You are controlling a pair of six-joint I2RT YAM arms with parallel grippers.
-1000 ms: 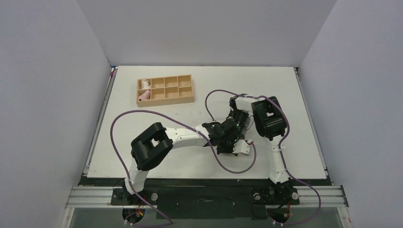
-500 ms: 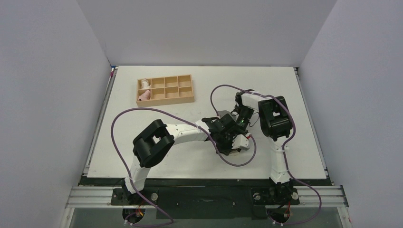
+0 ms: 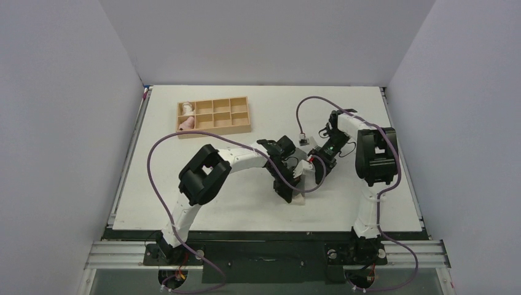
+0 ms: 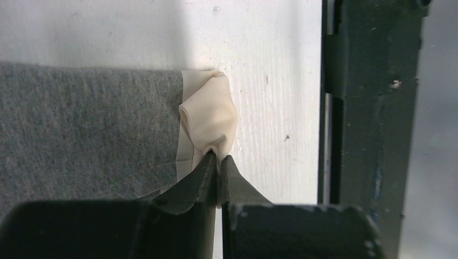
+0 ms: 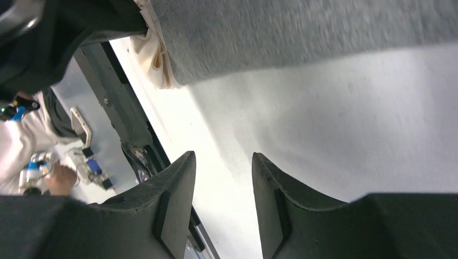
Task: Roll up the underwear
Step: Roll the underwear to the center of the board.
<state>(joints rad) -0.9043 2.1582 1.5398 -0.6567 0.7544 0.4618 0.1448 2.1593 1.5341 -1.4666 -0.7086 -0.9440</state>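
Note:
The underwear [image 4: 81,135] is dark grey fabric lying flat on the white table, with a pale beige strip [image 4: 208,116] along its edge. My left gripper [image 4: 218,159] is shut on a bunched fold of that strip. In the top view my left gripper [image 3: 290,190] is low at the table's middle, with a bit of the pale strip [image 3: 299,198] beside it; most of the garment is hidden under the arms. My right gripper [image 5: 221,162] is open and empty above bare table, a little off the underwear's edge [image 5: 302,32]. It also shows in the top view [image 3: 317,170].
A wooden compartment tray [image 3: 239,126] stands at the back left, with a pink and a white cloth roll [image 3: 186,120] in its left cells. Purple cables loop over the table [image 3: 319,104]. The table's dark front rail [image 4: 372,108] runs near the strip.
My right arm has swung back and to the right, away from the cloth. My left wrist has turned and shifted slightly left, still holding the strip.

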